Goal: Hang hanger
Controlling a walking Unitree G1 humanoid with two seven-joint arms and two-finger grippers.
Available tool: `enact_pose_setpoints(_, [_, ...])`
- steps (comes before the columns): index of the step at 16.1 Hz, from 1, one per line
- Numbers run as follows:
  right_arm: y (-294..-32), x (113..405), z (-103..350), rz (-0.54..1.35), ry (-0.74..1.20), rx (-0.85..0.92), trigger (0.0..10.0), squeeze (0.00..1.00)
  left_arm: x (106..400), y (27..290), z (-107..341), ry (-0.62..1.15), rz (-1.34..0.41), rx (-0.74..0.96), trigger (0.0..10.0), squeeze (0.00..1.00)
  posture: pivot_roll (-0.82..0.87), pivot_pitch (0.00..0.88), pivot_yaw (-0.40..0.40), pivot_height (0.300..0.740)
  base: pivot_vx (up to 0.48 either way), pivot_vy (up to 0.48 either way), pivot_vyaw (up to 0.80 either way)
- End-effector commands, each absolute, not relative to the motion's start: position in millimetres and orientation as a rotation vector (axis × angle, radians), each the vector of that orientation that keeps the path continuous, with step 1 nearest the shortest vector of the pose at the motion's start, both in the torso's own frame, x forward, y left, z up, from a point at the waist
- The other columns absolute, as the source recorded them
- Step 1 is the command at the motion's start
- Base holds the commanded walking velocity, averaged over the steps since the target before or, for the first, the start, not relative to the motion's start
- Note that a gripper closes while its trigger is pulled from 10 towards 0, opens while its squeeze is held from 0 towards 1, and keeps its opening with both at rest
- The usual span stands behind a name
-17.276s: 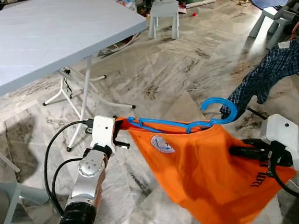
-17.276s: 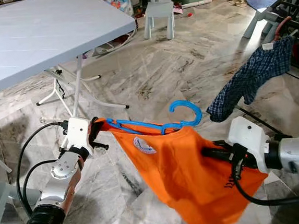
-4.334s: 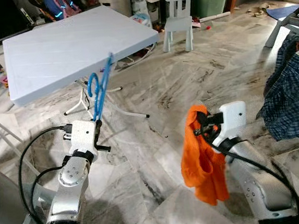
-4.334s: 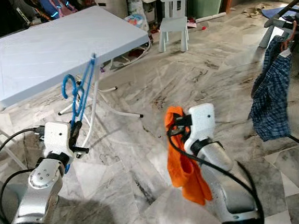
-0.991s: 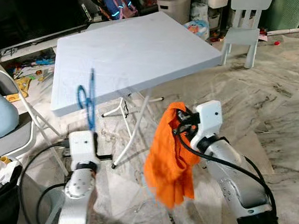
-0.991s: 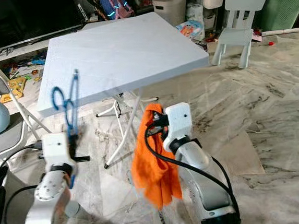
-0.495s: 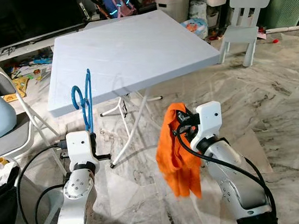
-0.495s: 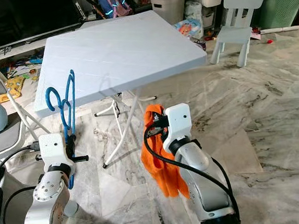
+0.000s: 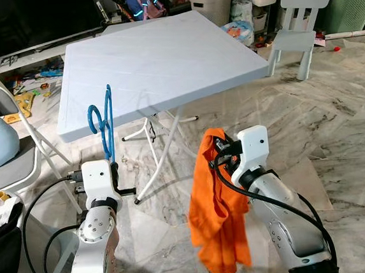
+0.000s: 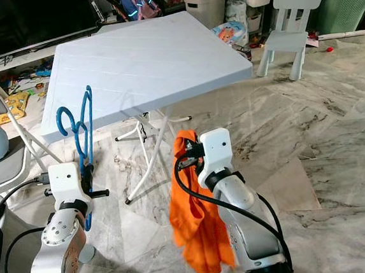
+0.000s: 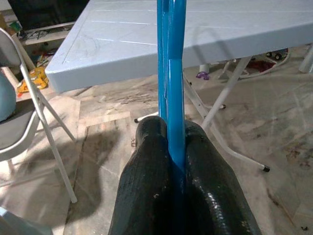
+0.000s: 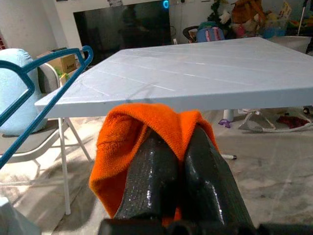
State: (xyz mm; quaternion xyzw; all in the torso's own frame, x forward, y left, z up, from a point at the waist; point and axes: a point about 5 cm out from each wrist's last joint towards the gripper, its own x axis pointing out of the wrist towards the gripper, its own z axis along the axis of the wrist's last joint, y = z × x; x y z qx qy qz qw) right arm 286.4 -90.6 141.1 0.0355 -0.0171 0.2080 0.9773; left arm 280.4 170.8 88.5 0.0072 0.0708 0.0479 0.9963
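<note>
The left pincer (image 11: 171,147) is clenched on the lower bar of the blue hanger (image 9: 103,123), which juts forward from it on its side, hook to the left, just in front of the near edge of the white desk (image 9: 156,56). The right pincer (image 12: 171,142) is clamped on a bunched orange shirt (image 9: 218,216) that dangles toward the marble floor (image 9: 334,117), apart from the hanger. With the grip so low on a thin bar, the hanger may well pivot or slip if the arm swings. The hook could also catch the desk edge. The loose shirt may snag the robot's own cables.
</note>
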Motion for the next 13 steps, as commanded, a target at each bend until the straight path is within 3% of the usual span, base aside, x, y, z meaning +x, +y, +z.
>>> enact_pose_setpoints(1, [-85.8, 284.4, 151.0, 0.443, -0.074, 0.076, 10.0, 0.00, 278.7, 175.3, 92.1, 0.127, 0.120, 0.016, 10.0, 0.00, -0.09, 0.052, 0.073, 0.740, 0.000, 0.000, 0.00])
enact_pose_setpoints(6, [-85.0, 285.5, 152.1, 0.448, -0.075, 0.076, 10.0, 0.00, 281.1, 174.5, 97.6, 0.101, 0.113, 0.009, 10.0, 0.00, -0.09, 0.039, 0.069, 0.740, 0.000, 0.000, 0.00])
enact_pose_setpoints(13, [-85.1, 289.4, 154.7, 0.459, -0.086, 0.074, 10.0, 0.00, 283.0, 170.5, 99.6, 0.084, 0.098, -0.027, 10.0, 0.00, -0.08, 0.015, 0.062, 0.740, 0.036, 0.000, 0.54])
